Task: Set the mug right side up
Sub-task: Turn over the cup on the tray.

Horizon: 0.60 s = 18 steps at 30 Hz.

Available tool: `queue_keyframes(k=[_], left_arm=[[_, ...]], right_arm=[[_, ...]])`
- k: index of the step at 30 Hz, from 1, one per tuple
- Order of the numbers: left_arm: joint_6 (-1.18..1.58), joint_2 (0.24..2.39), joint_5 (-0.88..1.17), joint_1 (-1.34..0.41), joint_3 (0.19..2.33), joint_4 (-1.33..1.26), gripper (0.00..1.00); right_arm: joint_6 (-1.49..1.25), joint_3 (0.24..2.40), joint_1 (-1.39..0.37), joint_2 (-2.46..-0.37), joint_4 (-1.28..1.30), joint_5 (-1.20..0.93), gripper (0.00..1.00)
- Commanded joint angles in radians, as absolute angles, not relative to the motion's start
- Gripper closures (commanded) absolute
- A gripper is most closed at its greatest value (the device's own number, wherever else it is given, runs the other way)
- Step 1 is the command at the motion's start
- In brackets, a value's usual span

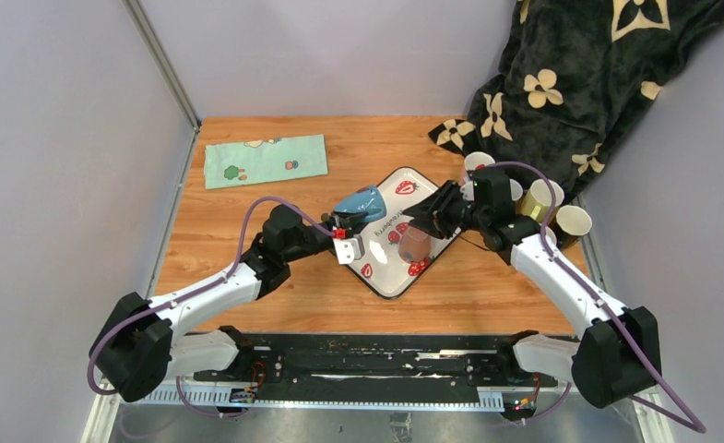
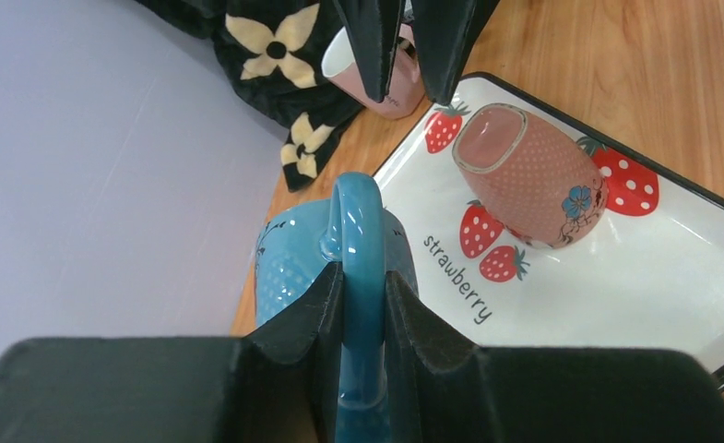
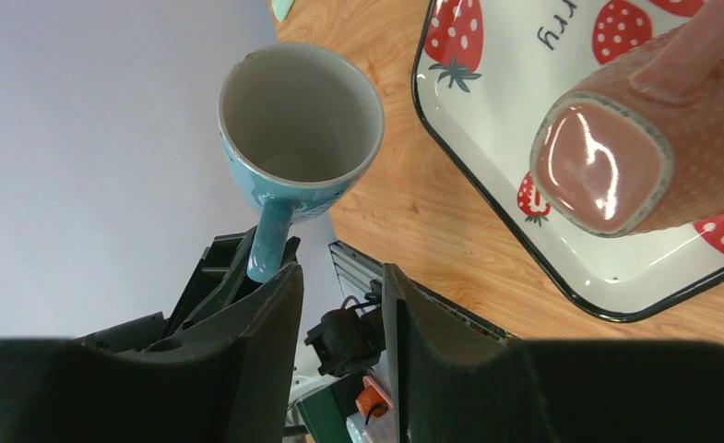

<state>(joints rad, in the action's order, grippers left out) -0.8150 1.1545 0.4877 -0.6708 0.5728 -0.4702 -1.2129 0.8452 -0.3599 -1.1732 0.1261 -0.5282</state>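
While left pincer clamps the blue mug by its handle, mug tipped sideways just beside the tray left edge, right pincer sits released, empty, near pink cup, base-up on tray.

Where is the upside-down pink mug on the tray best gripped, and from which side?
Grip the pink mug across its dotted wall below the upturned base, likely from the right, where the right gripper hovers: it stands rim-down, and the left gripper holds the blue mug.
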Motion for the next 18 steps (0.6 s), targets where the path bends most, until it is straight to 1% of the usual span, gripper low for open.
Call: queue_keyframes(k=[1, 6, 18], left_arm=[[-0.877, 1.127, 0.516, -0.675, 0.580, -0.647, 1.00], [-0.879, 1.121, 0.540, -0.675, 0.579, -0.647, 1.00], [-0.887, 1.131, 0.591, -0.677, 0.571, -0.647, 1.00]], right_arm=[[-1.257, 0.878, -0.388, -1.175, 0.063, -0.555, 0.56], [-1.278, 0.881, -0.397, -1.195, 0.025, -0.574, 0.52], [-1.295, 0.911, -0.438, -1.247, -0.021, -0.608, 0.51]])
